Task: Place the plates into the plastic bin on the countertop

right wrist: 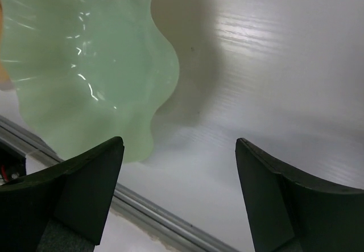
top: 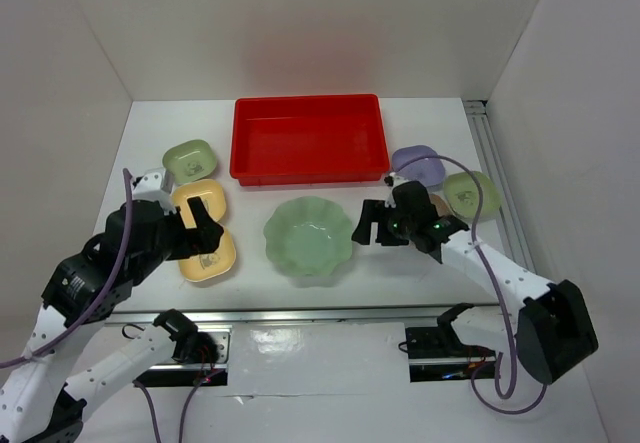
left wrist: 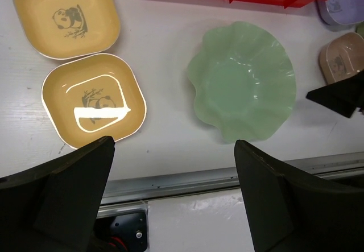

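Two dishes carry a panda drawing: the upper yellow dish (left wrist: 65,16) and the lower yellow dish (left wrist: 94,99), at the left of the left wrist view on the white desk (left wrist: 165,47). The pale green scalloped dish (top: 308,235) lies mid-frame, just below the empty red bin (top: 310,143). The left jaws stand wide open and empty. The right jaws are open too, just beside the scalloped dish's right rim.

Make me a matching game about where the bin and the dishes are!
Things:
1. red bin
2. big scalloped green dish
3. lavender dish
4. nearer yellow dish

Places:
A. front left
B. just right of the bin
C. farthest back, in the middle
D. centre, in front of the bin

Pairs: 1-C, 2-D, 3-B, 4-A
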`<state>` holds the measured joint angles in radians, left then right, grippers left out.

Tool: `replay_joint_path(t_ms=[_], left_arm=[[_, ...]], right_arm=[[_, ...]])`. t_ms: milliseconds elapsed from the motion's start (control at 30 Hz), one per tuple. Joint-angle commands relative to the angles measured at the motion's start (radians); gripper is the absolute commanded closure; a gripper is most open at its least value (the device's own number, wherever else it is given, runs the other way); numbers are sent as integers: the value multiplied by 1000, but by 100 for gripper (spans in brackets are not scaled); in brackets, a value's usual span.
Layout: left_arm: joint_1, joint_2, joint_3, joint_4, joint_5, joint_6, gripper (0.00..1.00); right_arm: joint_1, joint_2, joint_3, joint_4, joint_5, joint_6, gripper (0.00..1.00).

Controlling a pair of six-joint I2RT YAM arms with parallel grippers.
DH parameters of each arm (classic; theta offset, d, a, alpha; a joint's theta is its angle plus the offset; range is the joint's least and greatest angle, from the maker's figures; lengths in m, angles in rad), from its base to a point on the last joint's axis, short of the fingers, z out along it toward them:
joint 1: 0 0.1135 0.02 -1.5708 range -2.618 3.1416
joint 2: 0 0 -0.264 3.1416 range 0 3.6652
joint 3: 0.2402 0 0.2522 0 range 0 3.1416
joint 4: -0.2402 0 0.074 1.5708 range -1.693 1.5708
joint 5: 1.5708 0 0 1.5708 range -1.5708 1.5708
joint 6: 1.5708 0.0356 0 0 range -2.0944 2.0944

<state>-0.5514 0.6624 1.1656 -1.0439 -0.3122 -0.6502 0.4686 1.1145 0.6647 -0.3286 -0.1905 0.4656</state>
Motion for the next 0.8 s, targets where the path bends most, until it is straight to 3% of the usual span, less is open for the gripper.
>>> replay_joint_path(t_ms=[0,200,367,467,500,533,667,767], left_arm=[[-2,13,14,93,51,40,0],[-2,2,5,125,73,49,0],[-2,-17,-4,116,50,49,0],[-2,-27,-14,116,50,49,0],[-2,-27,-14,116,50,49,0],[-2,-27,-14,116,50,49,0],[-2,-36,-14,93,32,58,0],[-2,-37,-14,84,21,67,0]], right_arm=[[47,68,-37,218,10,24,14],[82,191,-65,373,-10,33,18],[82,266,-74,408,-1,33,25],[82,343,-74,460,-1,42,40],[82,369,-74,474,-12,42,48],[82,369,-74,496,-12,42,61],[91,366,-94,505,-12,53,86],[102,309,-103,444,-12,62,89]])
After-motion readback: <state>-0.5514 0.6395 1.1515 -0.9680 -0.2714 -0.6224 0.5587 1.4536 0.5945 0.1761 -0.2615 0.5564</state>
